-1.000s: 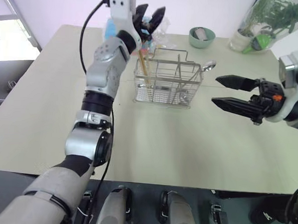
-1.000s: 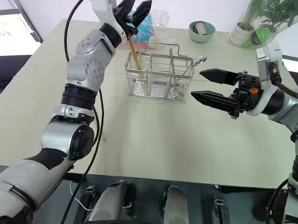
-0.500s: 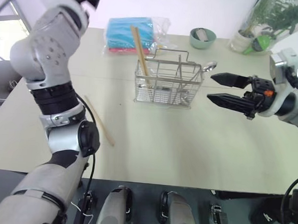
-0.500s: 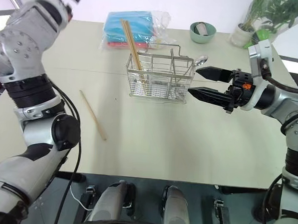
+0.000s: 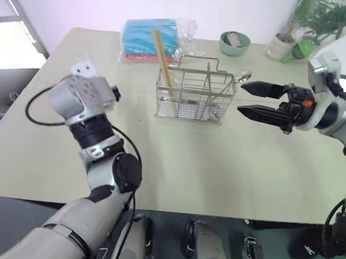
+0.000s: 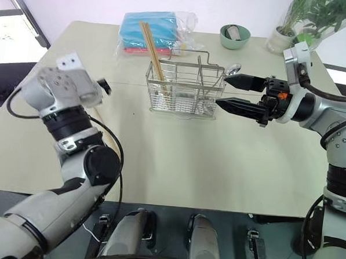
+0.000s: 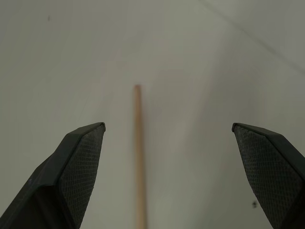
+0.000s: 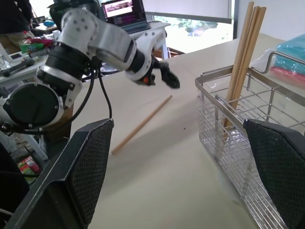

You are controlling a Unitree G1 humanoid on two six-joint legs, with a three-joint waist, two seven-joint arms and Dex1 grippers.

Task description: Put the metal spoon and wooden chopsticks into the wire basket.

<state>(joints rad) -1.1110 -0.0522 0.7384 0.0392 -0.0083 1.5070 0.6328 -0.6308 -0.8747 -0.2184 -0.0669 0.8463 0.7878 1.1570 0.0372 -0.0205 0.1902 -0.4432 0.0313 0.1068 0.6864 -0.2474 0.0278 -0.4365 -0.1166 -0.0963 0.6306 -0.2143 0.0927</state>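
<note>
Chopstick (image 7: 138, 157), slim pale straight wood

A pale beige flat-topped table (image 5: 229, 167) carries every item. A clear plastic bag of folded blue and red cloths (image 5: 149, 38) lies at its far edge. A round green bowl (image 5: 234, 43) and a potted green plant (image 5: 306, 26) occupy the far right corner.
</note>
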